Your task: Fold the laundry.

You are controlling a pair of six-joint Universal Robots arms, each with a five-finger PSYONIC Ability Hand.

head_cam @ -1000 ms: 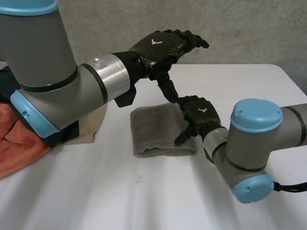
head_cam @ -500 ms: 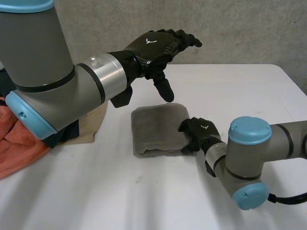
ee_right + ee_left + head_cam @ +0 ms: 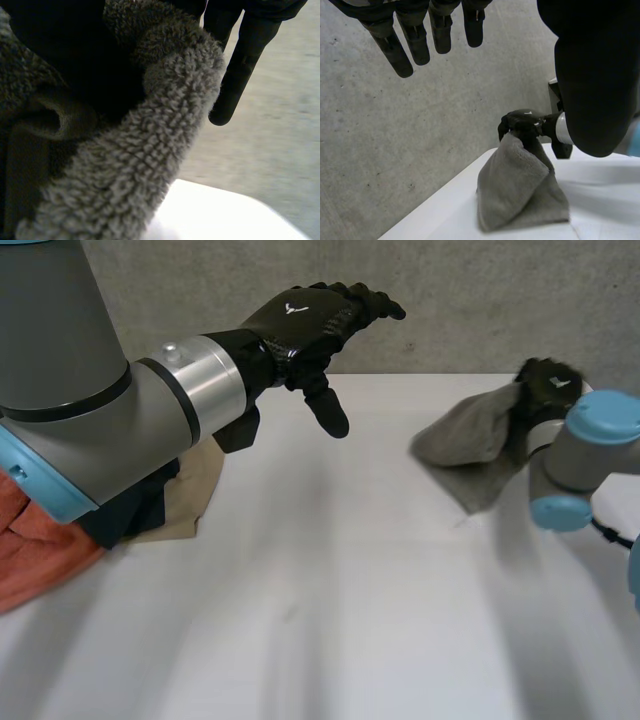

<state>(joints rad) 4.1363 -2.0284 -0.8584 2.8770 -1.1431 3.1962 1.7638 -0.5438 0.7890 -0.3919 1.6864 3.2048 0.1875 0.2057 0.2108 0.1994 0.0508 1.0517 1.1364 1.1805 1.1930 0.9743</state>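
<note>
**Right hand (image 3: 545,385) clamped on towel (image 3: 468,440); left hand (image 3: 300,318) free**

The right hand has its fingers curled round the upper end of the grey towel. The towel hangs bunched beneath the hand, its lower part resting on the worktop (image 3: 330,590). The left hand hovers well apart from the towel with its fingers (image 3: 415,40) straight and spread and its thumb pointing down, holding nothing.

head: behind, looking down at table (image 3: 330,640) | left wrist: distant — right wrist: close-up | shared: towel (image 3: 465,430)
</note>
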